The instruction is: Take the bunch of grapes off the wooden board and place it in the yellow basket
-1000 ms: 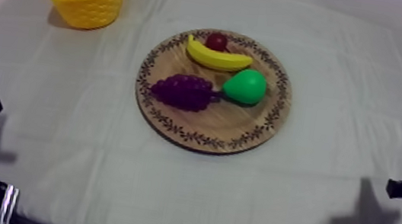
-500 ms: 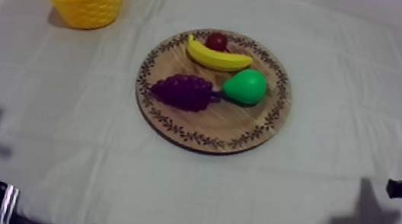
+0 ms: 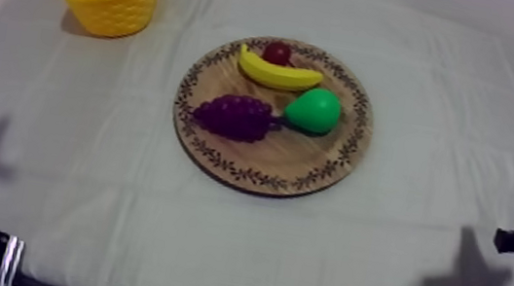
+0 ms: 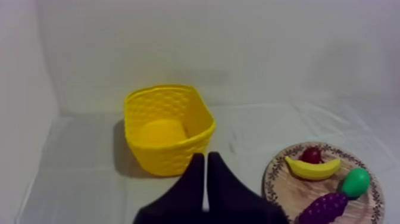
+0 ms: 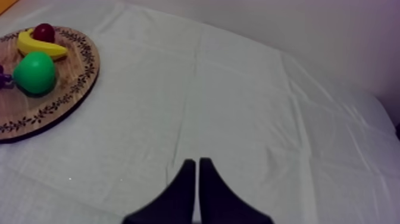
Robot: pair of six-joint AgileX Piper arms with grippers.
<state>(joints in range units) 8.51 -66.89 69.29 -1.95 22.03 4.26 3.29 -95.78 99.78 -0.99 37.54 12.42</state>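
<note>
Now: left gripper (image 4: 205, 156) has its fingers pressed together into a narrow wedge, nothing between them. In the top view it sits at the table's left edge, level with the basket (image 3: 115, 9), which stands in the far left corner. In the left wrist view the fingertips point at the basket's near wall. Right gripper (image 5: 195, 161) is likewise closed on nothing, low at the right edge over bare cloth and well apart from the board (image 3: 256, 176). The board lies at the table's middle. Grapes (image 3: 236, 115) rest on its left half, close to the left rim, untouched. Their long axis runs roughly left to right across the board, bulk toward the left rim and the thin stem end toward the pear (image 3: 313, 111), which it seems to touch. Banana (image 3: 277, 72) lies along the far side of the board, apart from the grapes, with the small red fruit (image 3: 277, 53) just behind it at the far rim. Judgement: pick not yet begun. From the left gripper the grapes lie inward and toward the near edge. The left arm is the nearer one to both grapes and basket. Fingers will need to part and straddle the short axis of the bunch, approaching from the left rim side to stay clear of the pear.
</note>
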